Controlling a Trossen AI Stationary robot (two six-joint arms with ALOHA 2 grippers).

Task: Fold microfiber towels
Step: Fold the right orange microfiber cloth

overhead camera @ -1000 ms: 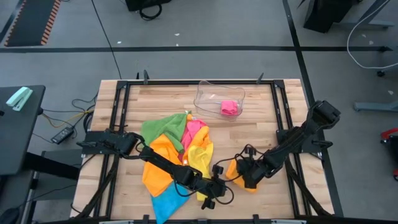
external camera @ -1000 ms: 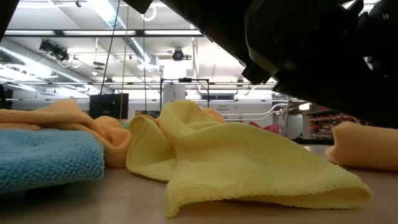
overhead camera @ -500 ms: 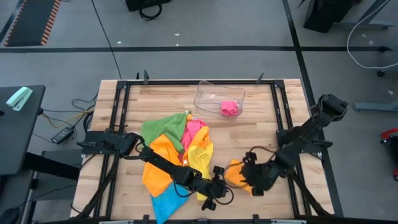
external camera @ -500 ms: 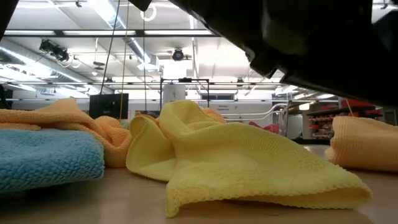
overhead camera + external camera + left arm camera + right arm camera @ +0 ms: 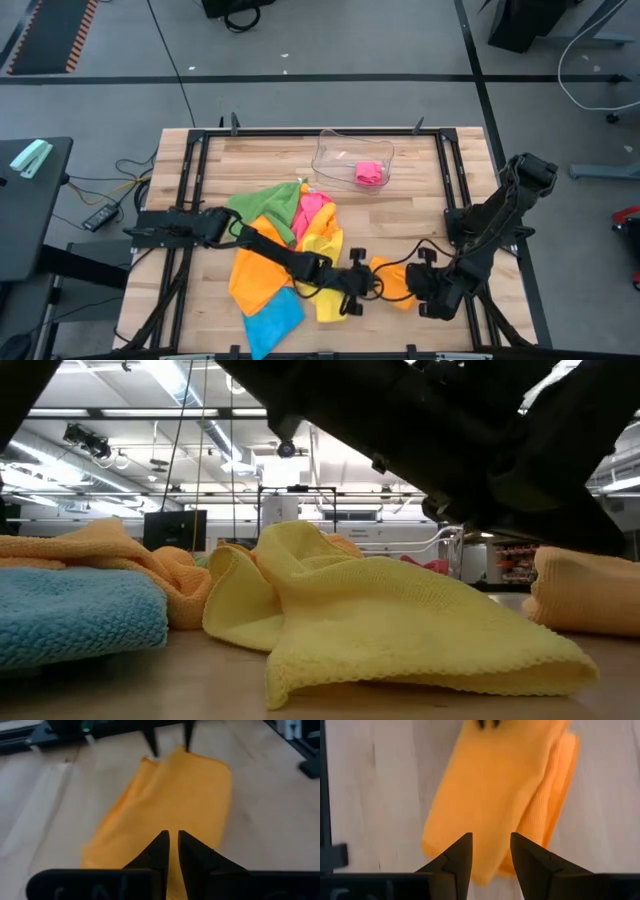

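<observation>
Hovering my left gripper [image 5: 173, 851] — jaws nearly clenched, grasping nothing — at nine o'clock of the folded orange towel [image 5: 395, 282], I'm keeping my right gripper [image 5: 490, 855] at its three o'clock, jaws parted — the towel resting flat on the table [image 5: 400, 215].

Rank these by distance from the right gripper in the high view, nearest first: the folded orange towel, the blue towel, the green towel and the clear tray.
From the right gripper:
1. Folded orange towel, right beside it.
2. Clear tray, at the table's far edge.
3. Blue towel, at the near edge, towards the left.
4. Green towel, at the pile's far left.
</observation>
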